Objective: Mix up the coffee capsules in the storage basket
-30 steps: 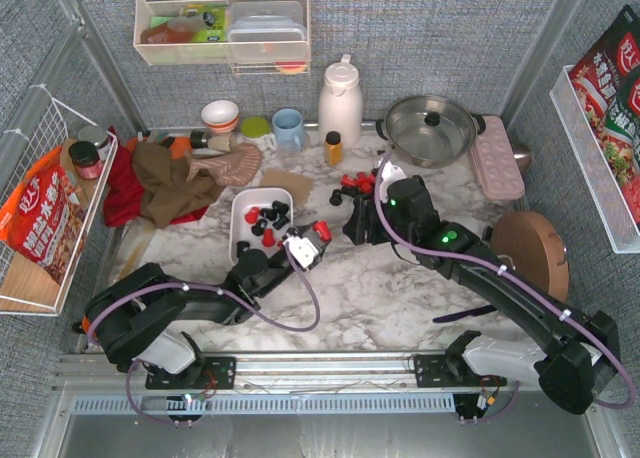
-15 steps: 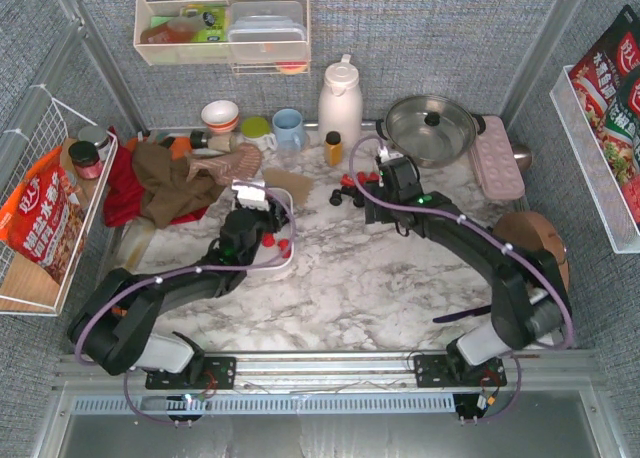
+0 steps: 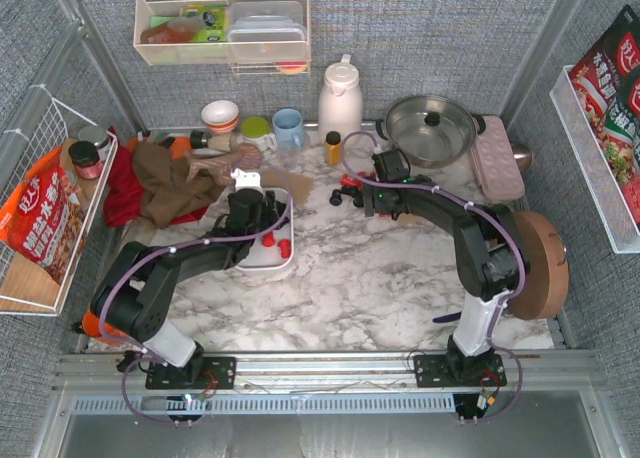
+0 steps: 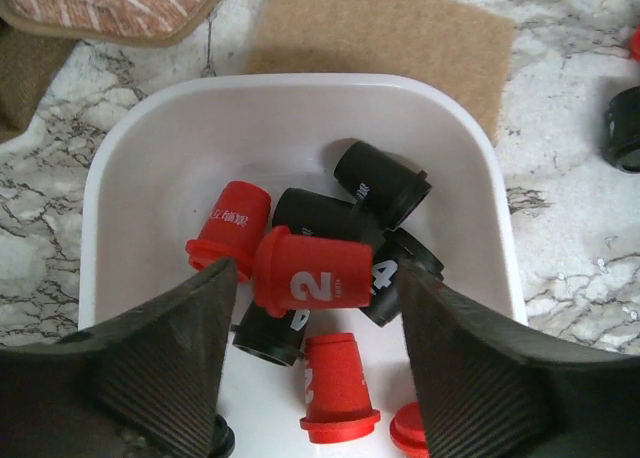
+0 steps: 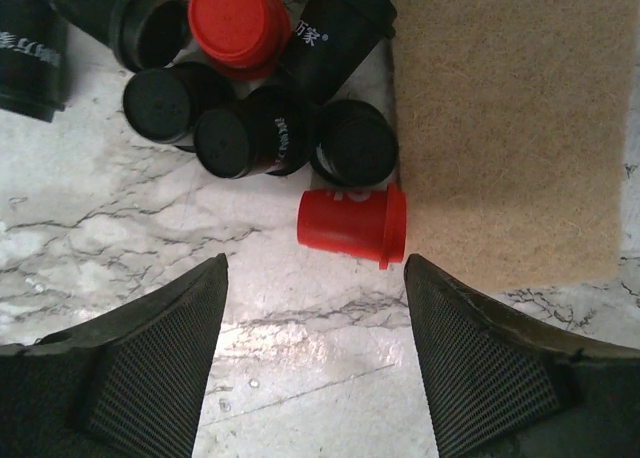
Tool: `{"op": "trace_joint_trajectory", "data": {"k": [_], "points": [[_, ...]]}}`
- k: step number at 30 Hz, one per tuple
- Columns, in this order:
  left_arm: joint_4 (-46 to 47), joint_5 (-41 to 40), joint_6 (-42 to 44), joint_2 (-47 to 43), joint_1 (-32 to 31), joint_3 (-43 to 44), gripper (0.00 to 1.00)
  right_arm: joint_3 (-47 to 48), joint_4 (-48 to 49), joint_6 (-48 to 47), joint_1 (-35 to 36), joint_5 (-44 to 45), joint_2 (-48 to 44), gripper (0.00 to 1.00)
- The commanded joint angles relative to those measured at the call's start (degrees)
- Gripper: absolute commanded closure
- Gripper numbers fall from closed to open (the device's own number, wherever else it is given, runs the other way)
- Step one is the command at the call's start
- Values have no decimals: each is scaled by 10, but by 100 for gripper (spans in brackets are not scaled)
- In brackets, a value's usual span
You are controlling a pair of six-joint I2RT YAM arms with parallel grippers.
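On the marble table [image 3: 380, 278], the storage basket [image 4: 300, 90] sits on the left side, just in front of a tan mat [image 4: 385, 28]. Your left gripper [image 4: 315, 278] hangs over the basket with its jaws spread and nothing pinched between them. Your right gripper [image 5: 315, 268] is well apart from the basket, low over the table, also released and empty. Inside the basket, the coffee capsules [image 4: 330, 248] lie in a loose heap, red and black together, so that part looks mixed. The job reads as partly done: a cluster of black pods [image 5: 250, 128] with a few red ones sits out on the marble beside the mat. One red capsule [image 5: 352, 223] lies on its side just ahead of your right fingers.
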Motion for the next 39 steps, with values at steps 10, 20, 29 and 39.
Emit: {"op": "trace_joint_trajectory", "data": {"k": [10, 20, 29, 39], "points": [[-39, 26, -9, -7, 9, 27, 9, 29, -6, 13, -11, 16, 50, 25], [6, 78, 30, -103, 9, -22, 8, 25, 19, 24, -12, 55, 77, 37], [35, 125, 48, -120, 8, -39, 8, 33, 24, 23, -12, 64, 83, 45], [75, 221, 88, -121, 8, -54, 6, 15, 11, 35, -8, 43, 30, 60]]}}
